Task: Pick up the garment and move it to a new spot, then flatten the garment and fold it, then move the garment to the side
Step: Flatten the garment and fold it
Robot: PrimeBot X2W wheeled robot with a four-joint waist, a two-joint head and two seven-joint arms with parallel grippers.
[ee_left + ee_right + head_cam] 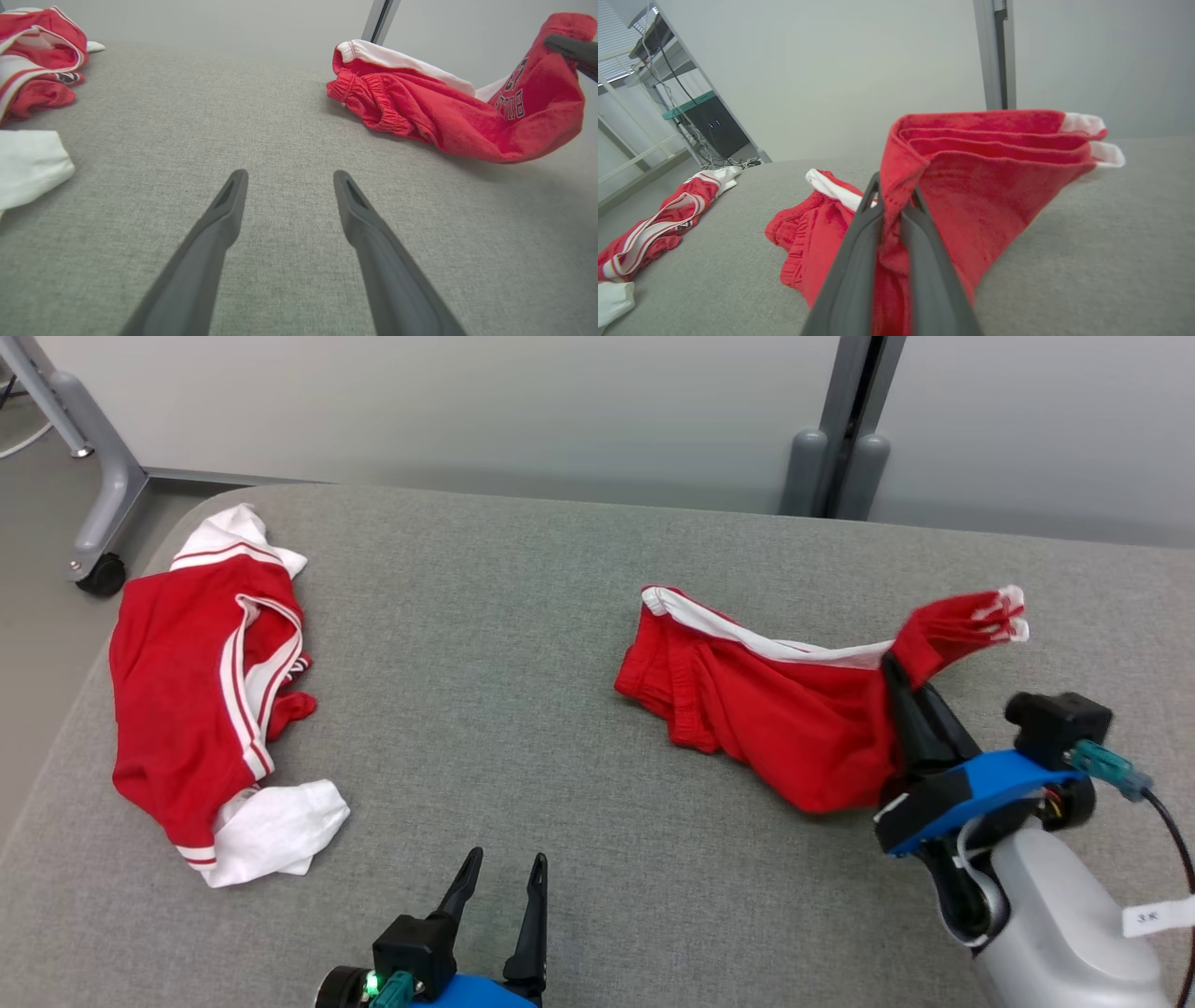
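The shorts (775,709) are found on the desk (523,616) well apart from the shirt (187,691), on the side away from it and towards the right arm. One bunched leg end of the shorts is gripped by the right hand (893,665), whose fingers are clenched tight on the red cloth, as is seen plainly in the right wrist view (894,189). That end is held up off the desk, with its white-edged tip sticking out past the fingers on the side away from the shirt. The rest of the cloth slopes down, and the waistband end, the end nearer the shirt, rests crumpled on the desk. The left hand (507,859) is released and holds nothing; its fingers are spread apart low over bare desk between the shirt and the shorts (290,176). The step in hand is judged to be the fold, with only part of the garment raised so far. For the next move, the held end is likely to be laid over towards the waistband end and let go. No new spot for flattening is needed, as the held end goes down on the shorts' own cloth. The left hand would not be needed for this.
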